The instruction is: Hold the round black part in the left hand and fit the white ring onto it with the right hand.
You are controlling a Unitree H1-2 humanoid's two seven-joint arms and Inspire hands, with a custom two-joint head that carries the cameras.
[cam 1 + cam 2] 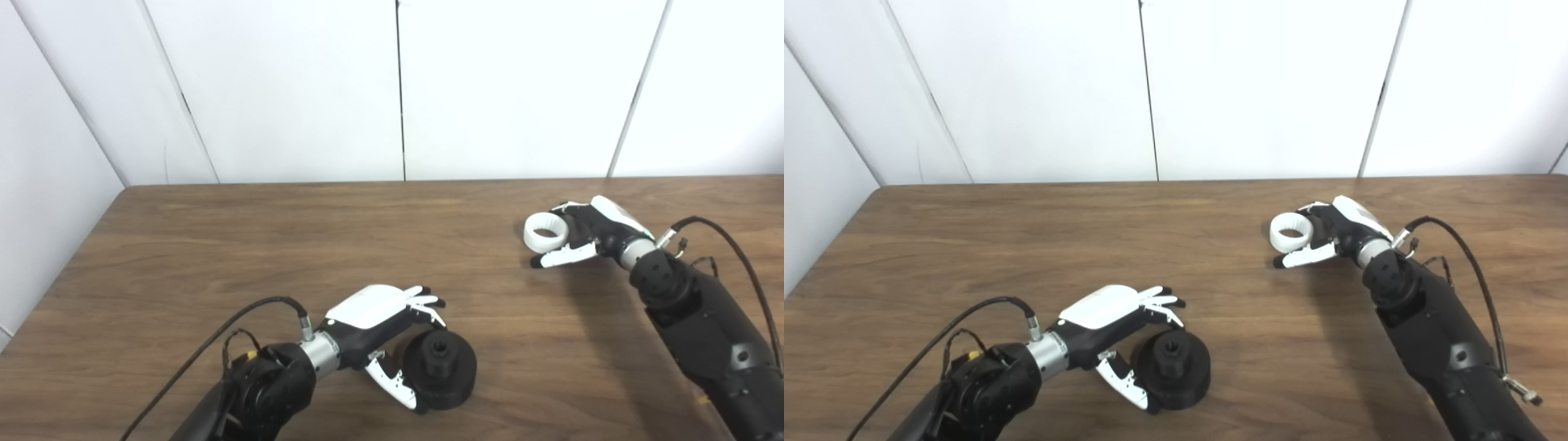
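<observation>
The round black part (444, 367) rests on the wooden table (306, 233) near the front, with a small raised hub on top. My left hand (380, 324) lies against its left side. The fingers (427, 302) reach out straight over its far rim and the thumb (397, 381) touches its near left edge, but the hand is not closed on it. My right hand (585, 236) is at the right, open around the white ring (545, 231). It is at the ring's right side, with the thumb (560, 255) by its near side; the ring rests on the table, opening upward.
White wall panels stand behind the table's far edge (392, 182). The table's left edge (55, 275) runs diagonally at the left. Black cables (729, 245) loop from both wrists.
</observation>
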